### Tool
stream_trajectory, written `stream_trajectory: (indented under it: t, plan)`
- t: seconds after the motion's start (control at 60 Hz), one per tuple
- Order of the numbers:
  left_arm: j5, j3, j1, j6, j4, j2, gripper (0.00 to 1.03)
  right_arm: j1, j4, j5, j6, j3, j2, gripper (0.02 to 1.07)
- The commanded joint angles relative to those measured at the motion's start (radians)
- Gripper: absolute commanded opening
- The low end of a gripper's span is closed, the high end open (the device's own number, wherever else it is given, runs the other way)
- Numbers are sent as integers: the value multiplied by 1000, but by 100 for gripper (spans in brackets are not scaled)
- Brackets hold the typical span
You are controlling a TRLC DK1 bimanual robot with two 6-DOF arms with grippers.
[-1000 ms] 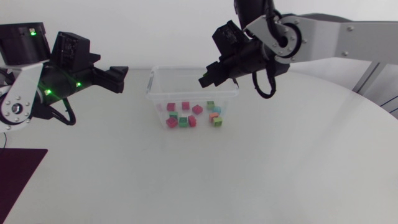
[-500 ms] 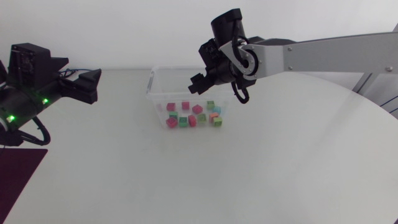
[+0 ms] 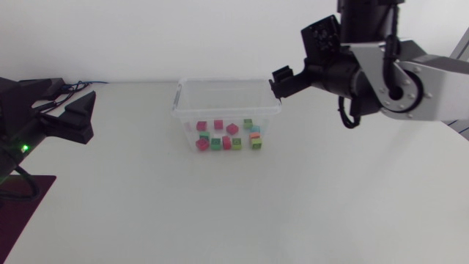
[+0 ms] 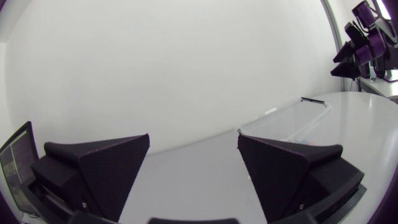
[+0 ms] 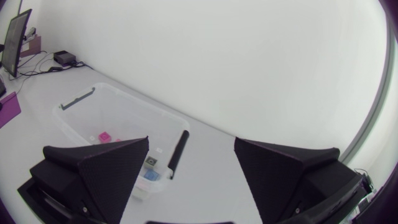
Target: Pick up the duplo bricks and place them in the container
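1. The duplo bricks (image 3: 226,138), mostly pink and green with a couple of teal ones, sit bunched on the floor of the clear container (image 3: 227,95), toward its near side.
2. The left gripper (image 3: 83,117) hangs well off at the container's 9 o'clock, fingers spread, holding nothing.
3. The right gripper (image 3: 281,82) hovers right by the container's 2 o'clock corner, fingers released too, nothing in them.

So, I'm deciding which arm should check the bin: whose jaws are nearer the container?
Right. The right arm holds its jaws close beside the container, at its far right rim corner. The left arm is well off to the container's left, clearly apart from it.
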Motion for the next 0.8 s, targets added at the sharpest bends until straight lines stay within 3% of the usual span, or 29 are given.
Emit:
stream_trajectory:
  t: [0.0,0.183,0.317,0.483,0.783]
  plan:
    - [2,-49,9,-14,17,-57,99,-32,15,20,-18,-103,-101,102]
    - [2,-141,28,15,80,-160,99,-109,18,48,-42,-264,-293,102]
    - [2,-185,88,17,81,-217,99,-156,12,64,-67,-375,-481,102]
    - [7,-250,89,18,80,-330,99,-172,-9,106,-93,-488,-661,102]
    - [3,-336,82,-28,56,-472,99,-216,-47,87,-67,-665,-932,102]
